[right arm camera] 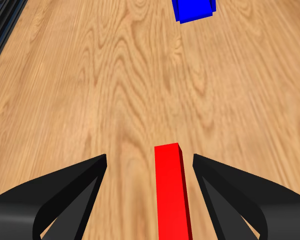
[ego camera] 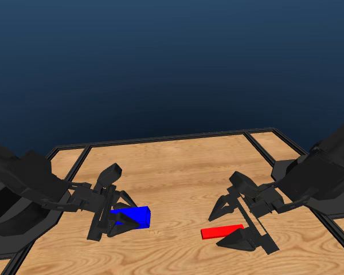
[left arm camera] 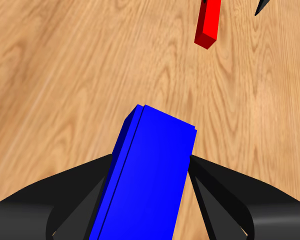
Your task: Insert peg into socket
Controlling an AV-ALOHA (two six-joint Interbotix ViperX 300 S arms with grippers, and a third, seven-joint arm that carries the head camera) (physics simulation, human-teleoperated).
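Observation:
The blue socket lies left of centre on the wooden table, and also shows in the right wrist view. My left gripper straddles it. In the left wrist view both jaws press against the sides of the socket, so the left gripper is shut on it. The red peg lies flat on the table at the right. My right gripper is open around it. In the right wrist view the peg runs between the jaws with a gap on each side. The left wrist view shows the peg beyond the socket.
A black frame borders the table at the back and sides. Bare wood lies between socket and peg. A black tip of the right gripper shows beside the peg in the left wrist view.

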